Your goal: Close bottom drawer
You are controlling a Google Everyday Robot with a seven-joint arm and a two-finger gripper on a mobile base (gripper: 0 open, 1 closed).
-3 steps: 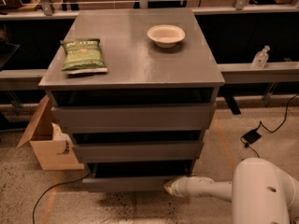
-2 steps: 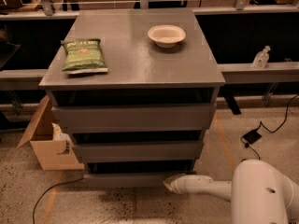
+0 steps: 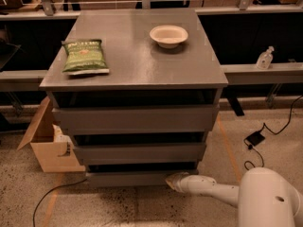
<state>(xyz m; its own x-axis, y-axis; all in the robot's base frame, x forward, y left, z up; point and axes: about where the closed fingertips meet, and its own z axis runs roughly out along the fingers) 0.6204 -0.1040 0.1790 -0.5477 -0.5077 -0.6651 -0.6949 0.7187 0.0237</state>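
Observation:
The bottom drawer (image 3: 130,178) is the lowest, smallest grey wood-grain front of the cabinet (image 3: 137,65). It sticks out only a little, with a thin dark gap above it. My gripper (image 3: 173,179) is at the end of the white arm (image 3: 213,190), low by the floor, pressed against the drawer front's right end. Above it are the mid-sized drawer (image 3: 139,151) and the widest drawer (image 3: 137,118).
A green chip bag (image 3: 84,56) and a white bowl (image 3: 168,35) lie on the cabinet top. An open cardboard box (image 3: 47,143) stands at the cabinet's left. Cables and a black adapter (image 3: 255,138) lie on the floor at right. A sanitiser bottle (image 3: 265,58) stands on the right ledge.
The bottom drawer has slid back into the cabinet, and the dark opening above it has shrunk. My gripper followed it inward against the front.

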